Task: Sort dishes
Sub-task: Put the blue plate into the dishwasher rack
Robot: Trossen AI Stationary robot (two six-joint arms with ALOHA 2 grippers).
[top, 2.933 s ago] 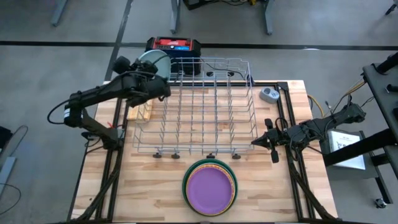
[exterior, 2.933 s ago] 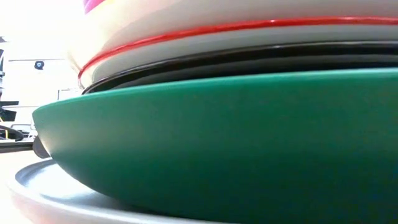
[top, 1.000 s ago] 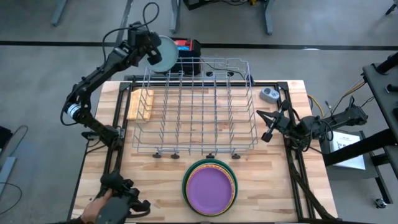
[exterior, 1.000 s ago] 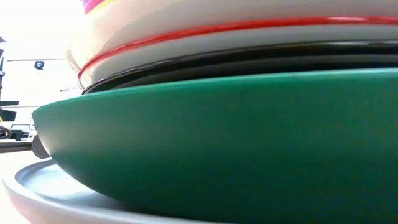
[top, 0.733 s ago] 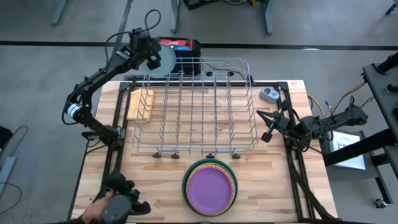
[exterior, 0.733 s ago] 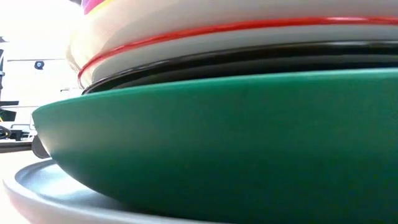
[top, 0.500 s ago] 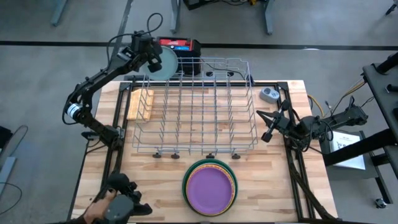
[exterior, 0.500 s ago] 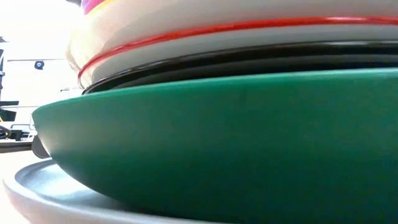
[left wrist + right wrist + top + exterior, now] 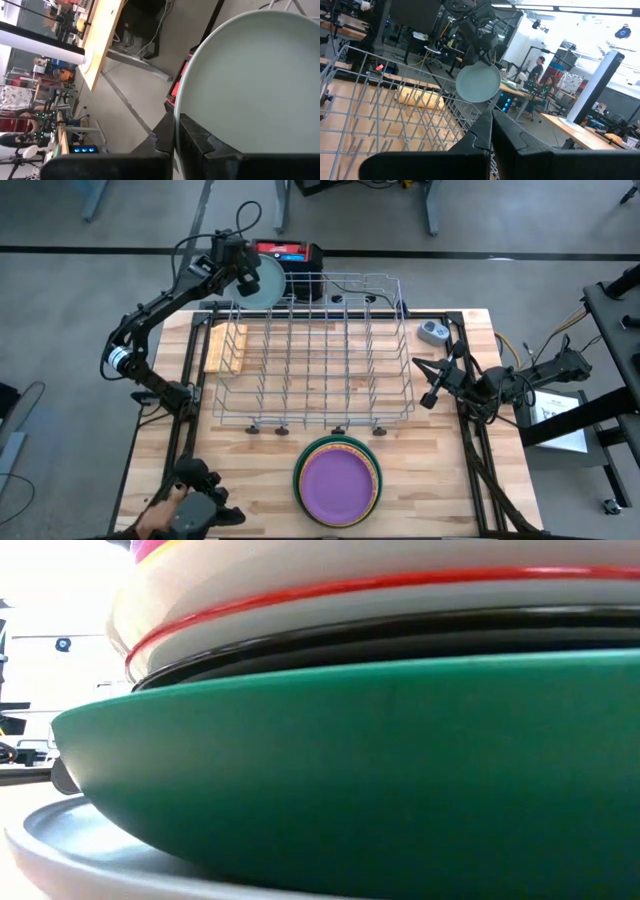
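Left gripper clamped on pale plate rim – held high above rack far-left corner. Thin edge grip – plate could slip, strike wires. Right gripper closed, empty, right of rack.

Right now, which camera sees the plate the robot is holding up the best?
The left wrist view: the pale plate fills it, rim gripped. The right wrist view shows it whole but far; the high view, small; the low view, not at all.

Even overhead light; low view blown-out background; near plates blurred
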